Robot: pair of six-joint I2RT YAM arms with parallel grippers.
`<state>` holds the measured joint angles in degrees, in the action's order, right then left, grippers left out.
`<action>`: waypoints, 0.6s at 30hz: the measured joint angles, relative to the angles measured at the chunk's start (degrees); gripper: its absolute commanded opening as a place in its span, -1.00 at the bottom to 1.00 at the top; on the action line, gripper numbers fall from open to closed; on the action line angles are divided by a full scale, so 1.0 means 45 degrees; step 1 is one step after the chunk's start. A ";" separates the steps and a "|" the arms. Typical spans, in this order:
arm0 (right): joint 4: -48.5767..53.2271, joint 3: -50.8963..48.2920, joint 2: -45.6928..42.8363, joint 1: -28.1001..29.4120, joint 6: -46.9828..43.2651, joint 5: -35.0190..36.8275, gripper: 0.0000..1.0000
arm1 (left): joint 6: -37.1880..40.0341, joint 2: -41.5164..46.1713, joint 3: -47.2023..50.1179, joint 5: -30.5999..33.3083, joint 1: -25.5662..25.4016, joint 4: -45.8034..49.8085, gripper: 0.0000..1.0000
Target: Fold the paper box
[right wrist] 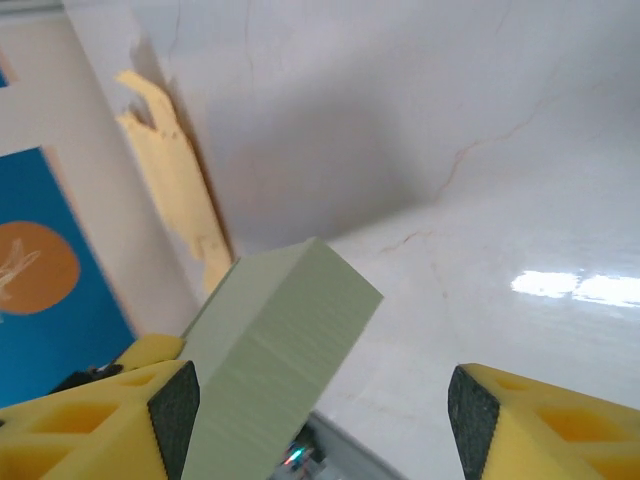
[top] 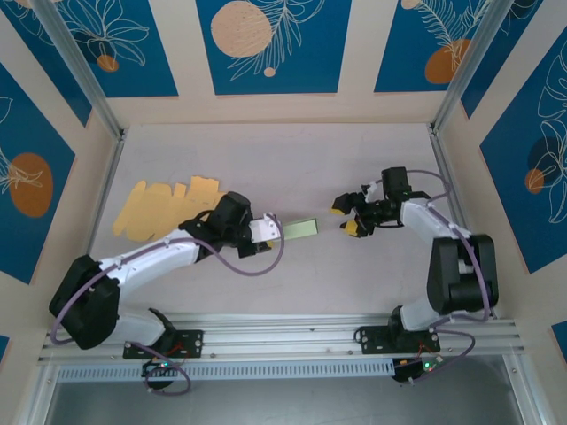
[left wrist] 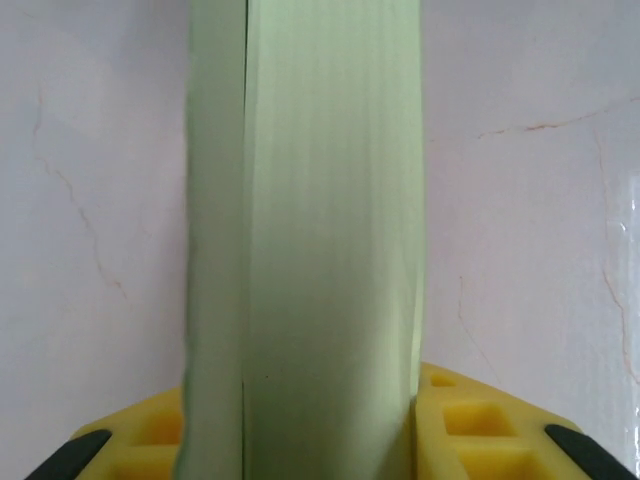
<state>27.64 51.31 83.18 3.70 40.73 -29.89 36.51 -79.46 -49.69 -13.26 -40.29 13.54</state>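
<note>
The paper box (top: 301,229) is a pale green folded block held out over the middle of the table. My left gripper (top: 268,231) is shut on its left end. In the left wrist view the box (left wrist: 320,250) rises between the yellow fingers (left wrist: 470,425), which press on both its sides. My right gripper (top: 346,218) stands open just right of the box, apart from it. In the right wrist view the box (right wrist: 275,340) points toward the open gripper (right wrist: 320,420), close to the left finger (right wrist: 110,415).
Flat yellow cardboard cut-outs (top: 164,208) lie at the left of the table, and they appear in the right wrist view (right wrist: 175,185) along the wall. Metal frame posts (top: 102,177) border both sides. The mounting rail (top: 283,341) runs along the near edge.
</note>
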 measured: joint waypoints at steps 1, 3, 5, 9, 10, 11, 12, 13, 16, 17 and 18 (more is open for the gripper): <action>0.0238 0.0000 -0.0437 0.0044 -0.0189 0.0602 0.37 | -0.0010 -0.0267 -0.0277 -0.0199 0.0087 0.0277 -0.57; 0.0787 0.0005 -0.1268 0.0146 -0.0622 0.1768 0.36 | -0.0005 -0.0918 -0.0845 -0.0724 0.0253 0.0918 -0.56; 0.1219 0.0000 -0.1904 0.0306 -0.1010 0.2647 0.36 | 0.0024 -0.1651 -0.1438 -0.1209 0.0403 0.1593 -0.55; 0.1836 -0.0005 -0.3113 0.1049 -0.1705 0.4362 0.31 | 0.0384 -0.3041 -0.2841 -0.2030 0.0685 0.2924 -0.54; 0.1885 -0.0010 -0.3342 0.1277 -0.1817 0.4648 0.31 | 0.0491 -0.3303 -0.3177 -0.2152 0.0738 0.3240 -0.53; 0.1909 -0.0044 -0.3643 0.1545 -0.2006 0.4949 0.30 | 0.0631 -0.3633 -0.3589 -0.2312 0.0826 0.3594 -0.52; 0.1904 -0.0092 -0.3866 0.1753 -0.2132 0.5119 0.30 | 0.0704 -0.3861 -0.3891 -0.2419 0.0884 0.3852 -0.44; 0.1904 -0.0170 -0.4143 0.2025 -0.2322 0.5294 0.30 | 0.0801 -0.4090 -0.4187 -0.2535 0.0962 0.4095 -0.36; 0.1821 -0.0355 -0.4673 0.2832 -0.2773 0.5688 0.22 | 0.1030 -0.4449 -0.4629 -0.2730 0.1103 0.4537 -0.26; 0.1807 -0.0355 -0.4726 0.3104 -0.2948 0.5848 0.20 | 0.1083 -0.4483 -0.4687 -0.2735 0.1122 0.4614 -0.19; 0.1749 -0.0355 -0.4721 0.3342 -0.3099 0.6008 0.17 | 0.1117 -0.4503 -0.4702 -0.2730 0.1127 0.4677 -0.15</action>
<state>35.51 49.71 61.93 18.74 26.79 -2.85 41.54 -99.72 -70.85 -25.54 -35.22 34.59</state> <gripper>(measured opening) 0.608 0.385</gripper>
